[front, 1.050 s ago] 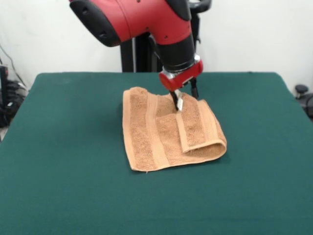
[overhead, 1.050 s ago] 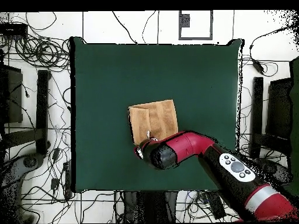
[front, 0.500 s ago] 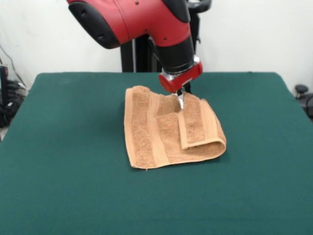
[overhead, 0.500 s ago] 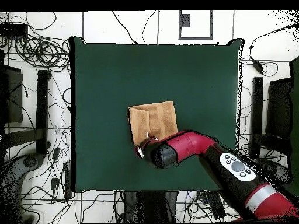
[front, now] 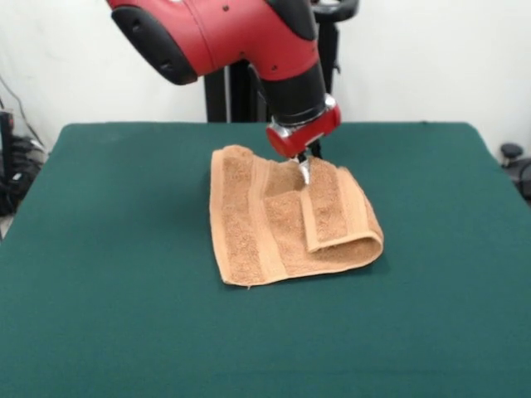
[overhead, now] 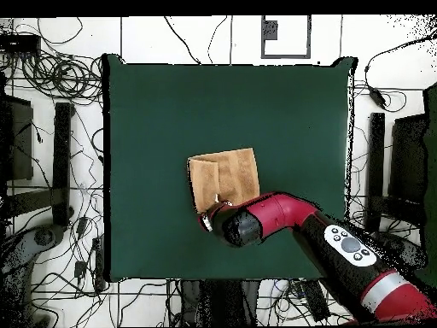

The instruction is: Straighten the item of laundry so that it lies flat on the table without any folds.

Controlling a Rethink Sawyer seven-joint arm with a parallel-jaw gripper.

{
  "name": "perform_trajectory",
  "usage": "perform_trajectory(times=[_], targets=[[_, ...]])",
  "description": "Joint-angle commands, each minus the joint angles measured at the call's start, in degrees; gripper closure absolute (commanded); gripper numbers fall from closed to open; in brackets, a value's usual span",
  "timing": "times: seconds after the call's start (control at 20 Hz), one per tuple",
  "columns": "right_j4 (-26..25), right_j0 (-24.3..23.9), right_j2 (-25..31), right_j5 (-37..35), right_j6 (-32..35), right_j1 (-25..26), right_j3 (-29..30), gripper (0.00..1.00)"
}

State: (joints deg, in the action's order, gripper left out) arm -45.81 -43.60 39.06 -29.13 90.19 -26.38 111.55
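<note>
- The claw (front: 304, 168) is pinched closed on the far edge of the orange-tan terry towel (front: 286, 217), at its folded flap.
- Below and in front of the claw, the towel lies on the green table (front: 124, 290), doubled over, its rolled fold on the claw's right in the front view.

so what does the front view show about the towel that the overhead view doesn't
Only the front view shows the rolled shape of the fold along one side of the towel, and the gripper shut on its far edge, which is lifted a little. Only the overhead view shows the whole table with the towel near its middle, and cables on the floor around it; there the arm hides the gripper. Both show an orange-tan towel on the green table, not yet flat, with the arm over one edge.
</note>
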Motion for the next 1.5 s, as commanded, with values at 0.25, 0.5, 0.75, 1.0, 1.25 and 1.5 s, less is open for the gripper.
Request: perform_trajectory(times=[0.25, 0.5, 0.75, 1.0, 1.25, 1.5], targets=[[1.43, 11.28, -3.42, -6.2, 5.7, -21.44, 4.56, 1.0], [0.31, 20.07, -10.26, -2.59, 15.27, -22.25, 2.46, 1.0], [-4.42, 30.83, -19.39, -3.77, 20.52, -21.95, -1.88, 1.0], [-10.61, 40.32, -30.3, -0.01, 28.05, -17.61, -6.74, 1.0], [-14.36, 45.05, -36.9, -2.52, 28.84, -16.85, -9.31, 1.0], [-23.33, 51.79, -44.63, -0.6, 40.45, -13.77, -12.71, 1.0]])
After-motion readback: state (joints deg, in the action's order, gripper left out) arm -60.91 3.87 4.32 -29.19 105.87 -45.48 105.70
